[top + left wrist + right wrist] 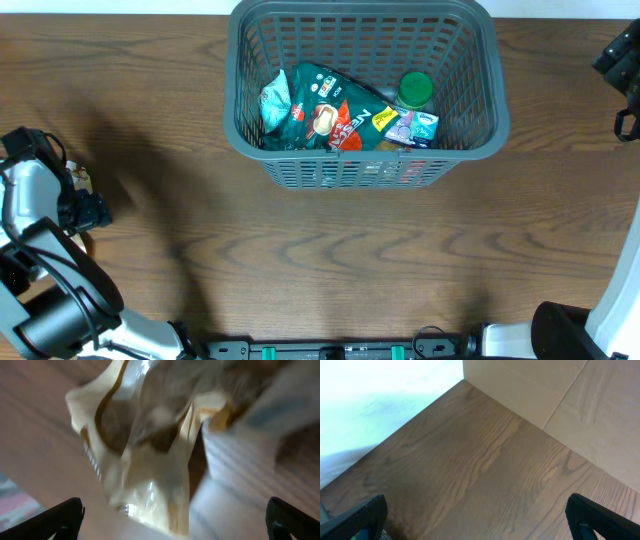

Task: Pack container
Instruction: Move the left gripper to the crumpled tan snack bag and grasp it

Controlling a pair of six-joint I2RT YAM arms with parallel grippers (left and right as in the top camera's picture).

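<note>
Your left tool [174, 512] gapes over a crinkly packet [145, 450] at the surface's left edge; centre it before pinching.

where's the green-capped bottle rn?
Overhead view: green-capped bottle sits inside the container, in its right half, just right of the dark green bag.

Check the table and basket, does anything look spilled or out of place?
Nothing looks spilled or damaged. The green snack bag lies slanted in the container among smaller packets. One crinkled yellowish packet is outside it, by the left gripper; that view is blurred.
</note>
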